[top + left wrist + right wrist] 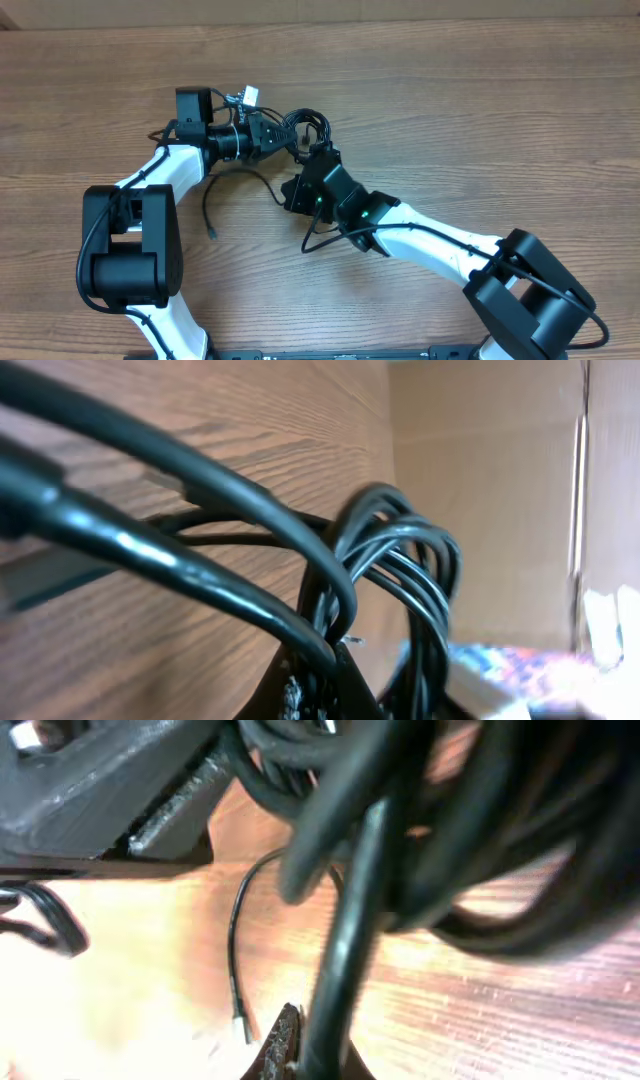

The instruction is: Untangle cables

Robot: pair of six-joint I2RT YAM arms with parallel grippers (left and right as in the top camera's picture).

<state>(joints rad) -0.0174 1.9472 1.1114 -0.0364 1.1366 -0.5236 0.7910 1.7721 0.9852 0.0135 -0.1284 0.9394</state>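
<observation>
Wood-grain table (500, 110) under bright light, backed by a tan wall (480, 510).

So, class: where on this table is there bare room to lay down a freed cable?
Bare wood runs along the far side of the table, beyond the cables, and right of them above the right arm. Crowded: the centre, where left claw and right claw grip the bundle.

The cables (308, 125) bunch above the table (480, 110) between my left gripper (288, 140) and my right gripper (315, 155); one loose end (210, 232) lies nearer me.
</observation>
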